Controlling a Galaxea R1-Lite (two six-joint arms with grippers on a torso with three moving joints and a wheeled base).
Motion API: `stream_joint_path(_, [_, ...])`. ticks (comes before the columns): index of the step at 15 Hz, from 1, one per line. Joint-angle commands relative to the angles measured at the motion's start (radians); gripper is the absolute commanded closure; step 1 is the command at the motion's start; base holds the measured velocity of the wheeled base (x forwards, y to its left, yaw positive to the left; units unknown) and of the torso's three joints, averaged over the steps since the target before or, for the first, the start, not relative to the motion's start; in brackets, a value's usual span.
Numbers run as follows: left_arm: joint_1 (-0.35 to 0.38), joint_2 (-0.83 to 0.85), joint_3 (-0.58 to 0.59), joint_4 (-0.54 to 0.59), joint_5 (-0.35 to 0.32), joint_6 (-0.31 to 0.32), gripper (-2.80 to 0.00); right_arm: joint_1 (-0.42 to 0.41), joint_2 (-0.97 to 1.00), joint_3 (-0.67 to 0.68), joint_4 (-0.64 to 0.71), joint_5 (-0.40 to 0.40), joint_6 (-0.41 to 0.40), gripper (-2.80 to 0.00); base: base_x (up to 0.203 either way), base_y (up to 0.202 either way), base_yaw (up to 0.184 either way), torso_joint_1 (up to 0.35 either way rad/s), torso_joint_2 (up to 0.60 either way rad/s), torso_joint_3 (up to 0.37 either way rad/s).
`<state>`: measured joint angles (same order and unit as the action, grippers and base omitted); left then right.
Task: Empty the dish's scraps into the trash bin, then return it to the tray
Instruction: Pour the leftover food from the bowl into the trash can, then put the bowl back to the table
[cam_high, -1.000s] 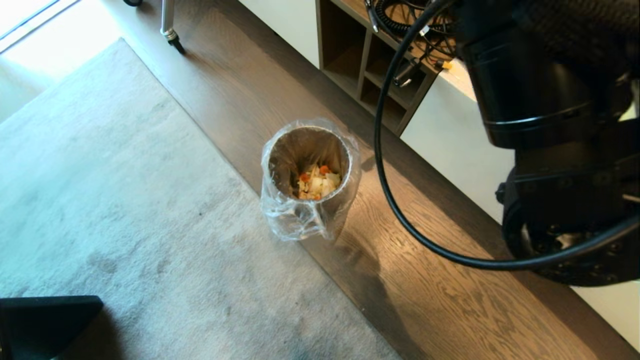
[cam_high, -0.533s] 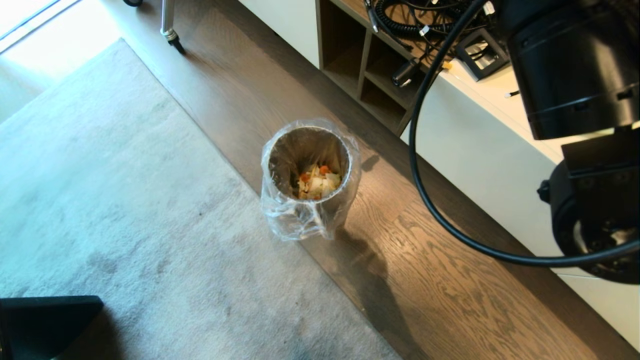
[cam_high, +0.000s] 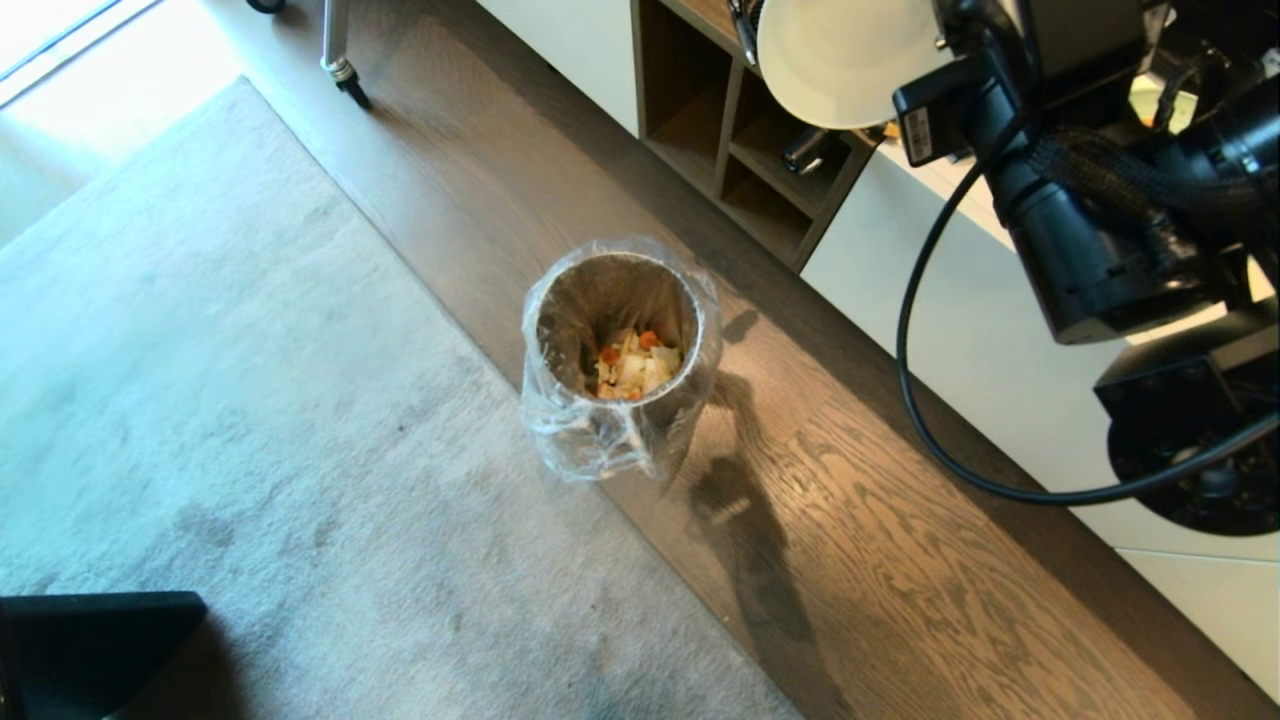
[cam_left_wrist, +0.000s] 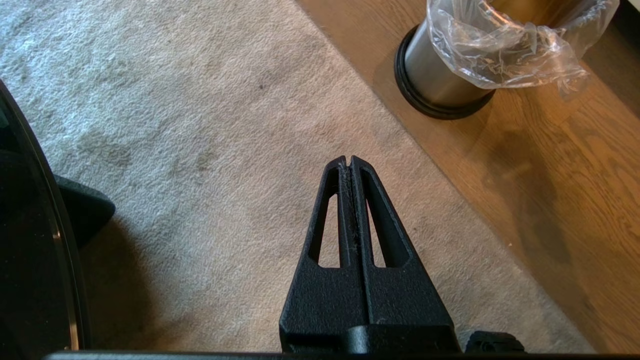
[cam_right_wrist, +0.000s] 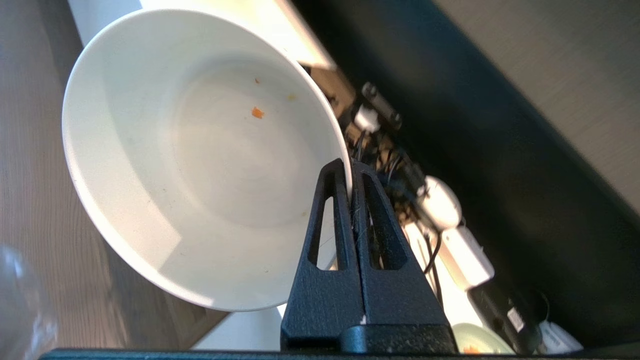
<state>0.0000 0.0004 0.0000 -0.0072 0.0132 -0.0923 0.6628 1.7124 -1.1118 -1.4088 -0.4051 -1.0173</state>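
The trash bin (cam_high: 615, 350) stands on the wood floor with a clear liner over its rim, and the scraps (cam_high: 633, 365) lie at its bottom. High to the bin's right, my right arm holds the dish (cam_high: 835, 60) tilted over the open shelf. In the right wrist view my right gripper (cam_right_wrist: 351, 167) is shut on the rim of the dish (cam_right_wrist: 200, 155), which holds only a few tiny crumbs (cam_right_wrist: 257, 112). My left gripper (cam_left_wrist: 350, 159) hangs shut and empty over the carpet, near the trash bin (cam_left_wrist: 440, 85). The tray is out of view.
A wooden shelf unit (cam_high: 740, 130) with cables and a white cabinet (cam_high: 950, 300) run along the right. The arm's black cable (cam_high: 930, 430) loops over the floor. A grey carpet (cam_high: 200, 400) covers the left; a castor leg (cam_high: 340, 65) stands far back.
My right arm has swung away to the right and turned, bringing the dish into the head view at the top. The bin and the scraps in it have stayed put.
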Motion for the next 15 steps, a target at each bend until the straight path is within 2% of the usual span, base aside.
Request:
stream_joint_path(1, [0.0,0.0,0.0,0.0,0.001,-0.001,0.0,-0.063,-0.025,0.053,0.031,-0.003,0.041,0.0,0.0,0.0,0.0,0.0,0.0,0.0])
stream_joint_path(5, [0.0,0.0,0.0,0.0,0.001,-0.001,0.0,-0.115,-0.043,0.073,0.083,0.0,0.099,0.0,0.0,0.0,0.0,0.0,0.0,0.0])
stream_joint_path(11, [0.0,0.0,0.0,0.0,0.001,-0.001,0.0,-0.115,-0.082,0.087,0.135,0.003,0.094,0.0,0.0,0.0,0.0,0.0,0.0,0.0])
stream_joint_path(15, [0.0,0.0,0.0,0.0,0.001,-0.001,0.0,-0.114,-0.16,0.147,0.231,0.01,0.1,0.0,0.0,0.0,0.0,0.0,0.0,0.0])
